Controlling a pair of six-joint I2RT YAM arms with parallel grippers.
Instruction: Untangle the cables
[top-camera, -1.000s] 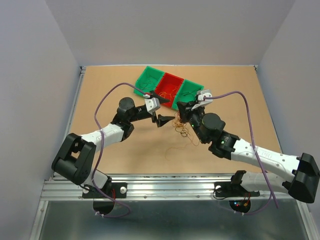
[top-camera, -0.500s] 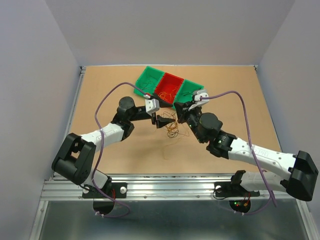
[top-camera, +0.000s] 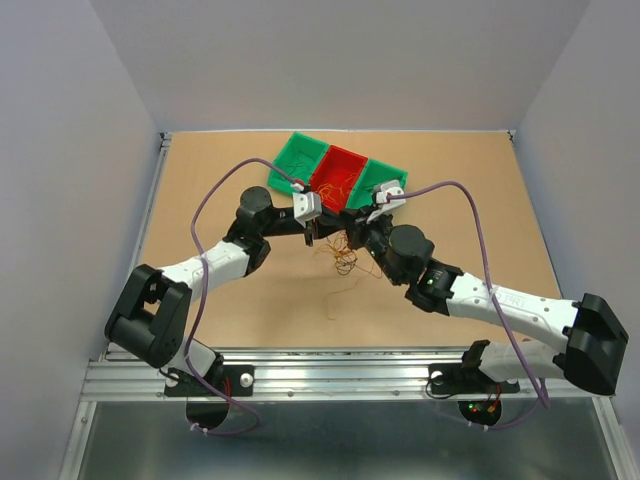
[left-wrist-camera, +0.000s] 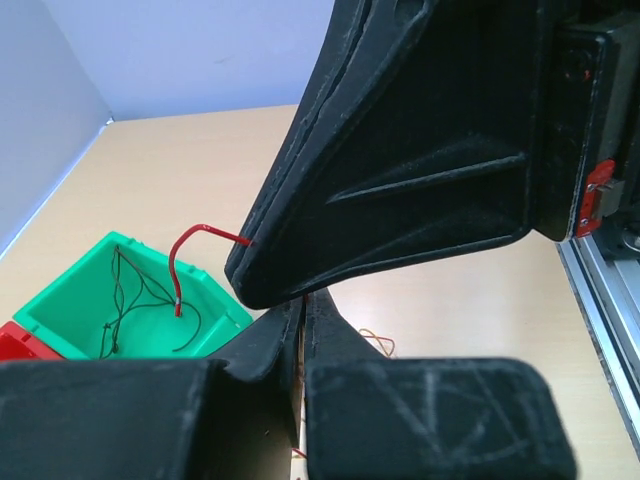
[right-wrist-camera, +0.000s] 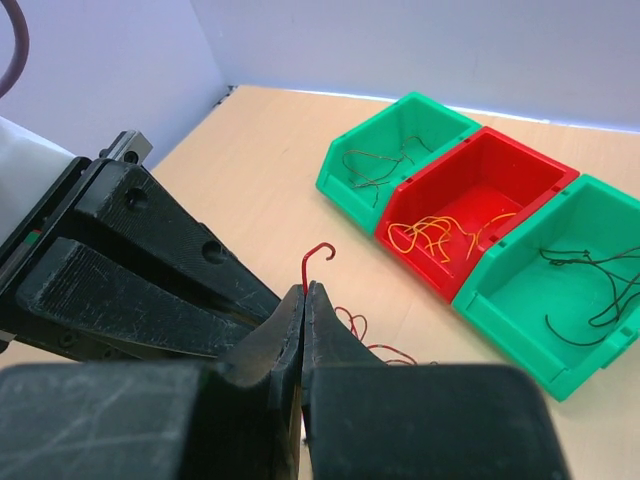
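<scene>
Cables (top-camera: 343, 258): hair-thin curly clump, orange, red, dark.
Right gripper (right-wrist-camera: 303, 292): clamped on red strand (right-wrist-camera: 318, 251).
Left gripper (left-wrist-camera: 303, 305): nearly closed, hold unclear.
Writing: right arm (top-camera: 510, 300), unreadable.

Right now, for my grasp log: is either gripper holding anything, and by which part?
The right gripper pinches a red cable just below its hooked end. Whether the shut left gripper holds anything is unclear.

Left claw (top-camera: 313, 234) has shut beside right claw (top-camera: 352, 234).
</scene>
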